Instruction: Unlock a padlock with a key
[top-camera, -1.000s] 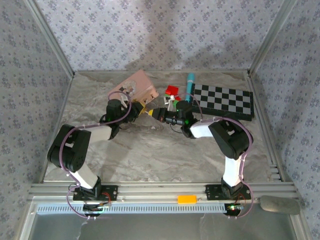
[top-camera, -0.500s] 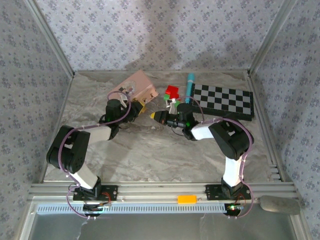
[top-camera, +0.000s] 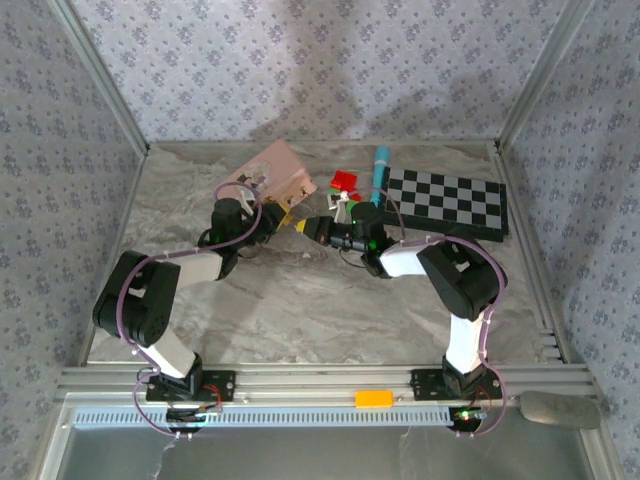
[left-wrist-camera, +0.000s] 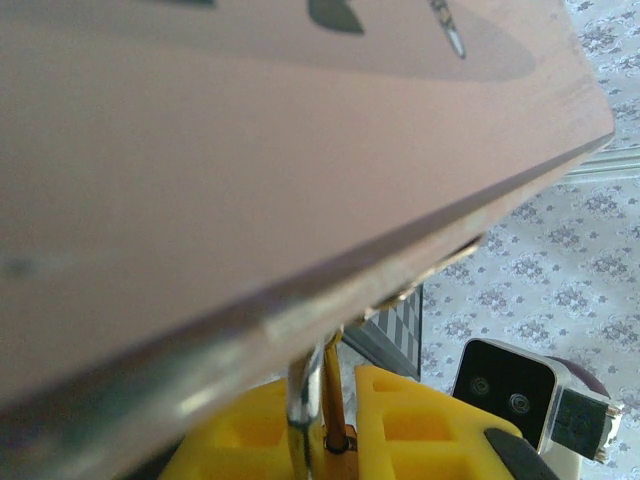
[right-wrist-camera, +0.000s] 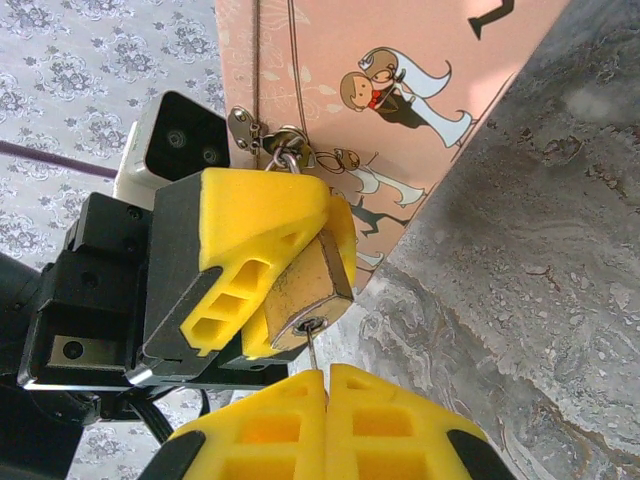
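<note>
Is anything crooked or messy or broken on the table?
The pink box sits crooked, turned at a slant to the edges of the table. The left end effector pinches the padlock hanging from its clasp, and the right end effector holds the key at the keyhole. Nothing looks spilled or broken.

Brass-gold padlock (right-wrist-camera: 308, 290), pink cartoon-printed box (right-wrist-camera: 330, 40), yellow left end effector fingers (right-wrist-camera: 250, 230), black-and-white checkerboard (top-camera: 445, 200)

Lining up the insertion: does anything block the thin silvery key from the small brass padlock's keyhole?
Nothing visible does. The thin silvery key, pinched in the right gripper, has its tip at the keyhole in the small brass padlock. The left gripper's yellow fingers clamp the padlock's sides, clear of it.
</note>
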